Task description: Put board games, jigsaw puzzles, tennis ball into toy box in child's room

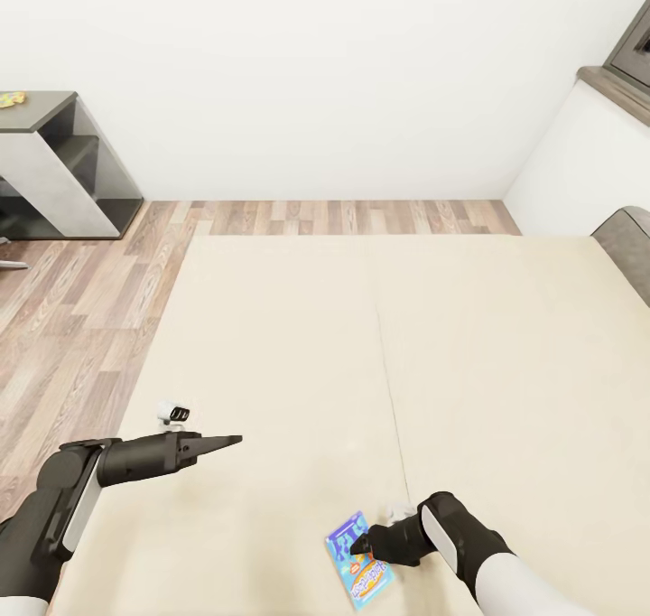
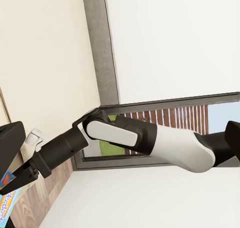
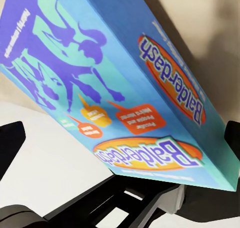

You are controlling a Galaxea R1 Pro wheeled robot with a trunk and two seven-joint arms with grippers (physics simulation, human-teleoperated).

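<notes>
Here we go: the blue board game (image 1: 361,573) lies flat on the bed (image 1: 506,372), right at the near edge of the mattress, down at six o'clock from where I look. My right pincer (image 1: 359,544) is on top of it, at the box's one o'clock side. Up close the box (image 3: 125,87) runs between my fingers (image 3: 10,143). They stand spread wide on either side of it and, as far as I can judge, they are not clamped on it. It looks a stiff printed carton, light I'd guess, with a glossy lid that may slip. So I want the grip across its thin edges near one end, sunk deep, not on the flat face. The soft mattress could give under it and let a finger slide beneath. My left pincer (image 1: 230,439) hangs over the bed at eight o'clock, seen edge-on, and I cannot tell whether it is spread or closed. Just beside it, at its ten o'clock, sits a small white-and-black thing (image 1: 173,411) I can't identify, well apart from the game. The table (image 1: 45,110) is far off at ten o'clock, across open floor (image 1: 81,309), and the grey headboard (image 1: 627,241) is at three. Nothing crowds the box itself.
</notes>
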